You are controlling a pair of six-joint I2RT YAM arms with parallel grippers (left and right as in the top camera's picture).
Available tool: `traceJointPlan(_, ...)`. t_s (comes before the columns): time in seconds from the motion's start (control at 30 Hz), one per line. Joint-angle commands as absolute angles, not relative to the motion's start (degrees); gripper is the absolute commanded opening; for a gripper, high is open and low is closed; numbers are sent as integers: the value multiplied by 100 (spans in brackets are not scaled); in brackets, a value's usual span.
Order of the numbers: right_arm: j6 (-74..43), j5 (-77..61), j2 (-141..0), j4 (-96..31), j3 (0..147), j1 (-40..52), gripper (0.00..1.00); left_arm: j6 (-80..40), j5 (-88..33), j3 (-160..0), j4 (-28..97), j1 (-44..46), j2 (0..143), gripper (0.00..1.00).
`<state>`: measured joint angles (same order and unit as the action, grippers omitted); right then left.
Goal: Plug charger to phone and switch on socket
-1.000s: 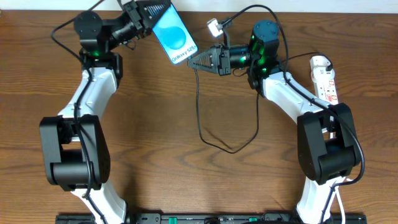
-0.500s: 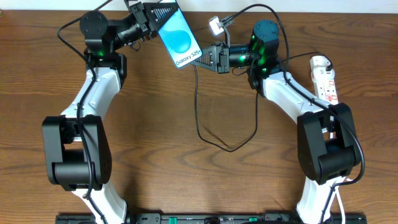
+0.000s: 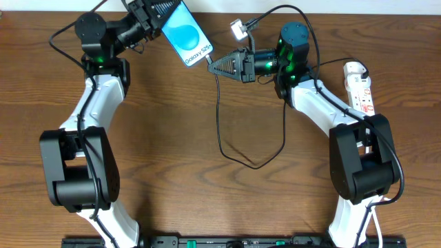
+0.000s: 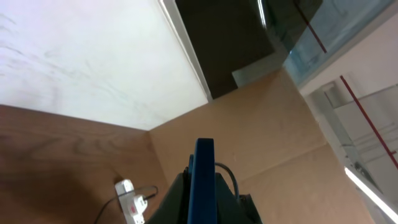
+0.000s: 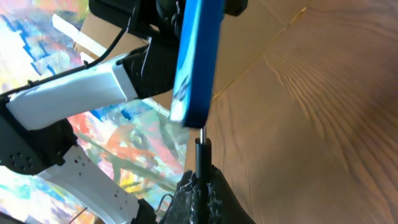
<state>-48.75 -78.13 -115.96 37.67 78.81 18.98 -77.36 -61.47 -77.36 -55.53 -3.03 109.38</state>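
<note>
Brown wood-grain table (image 3: 172, 138) carried both arms, and a pale wall edged its far side. At far left, the left fingers (image 3: 155, 8) were clamped on the far end of the phone (image 3: 187, 36), which was held off the table with its blue screen facing up and its port end pointing right and near. As a judgement, the phone was rigid, smooth-faced and breakable, so it was best gripped across its side edges, well away from the port. Just right of it, the right fingers (image 3: 224, 65) were pressed together on the small plug of the charger (image 3: 218, 117). The right wrist view showed the plug tip (image 5: 202, 144) at the phone's lower edge (image 5: 198, 62); whether it had entered could not be told. The plug seemed stiff and best pinched just behind its tip, while the cable hung limp and light in a loop across the table. At far right lay the socket (image 3: 360, 84), untouched; it looked light and likely to slide under a switch press.
</note>
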Motion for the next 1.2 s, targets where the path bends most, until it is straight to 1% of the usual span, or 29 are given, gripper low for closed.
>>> traceJointPlan(0.0,-4707,-7990,-11395,3795,7955,1992,1,-7767,-5988,-7784,-5625,-309,10770,7)
traceJointPlan(0.37,-4644,-8053,-11395,3795,7953,2084,1,-7767,-5935,-7784,-5625,-309,10770,7)
traceJointPlan(1.17,-4646,-8145,-11395,3795,7953,1949,1,-7666,-6080,-7784,-5625,-309,10770,7)
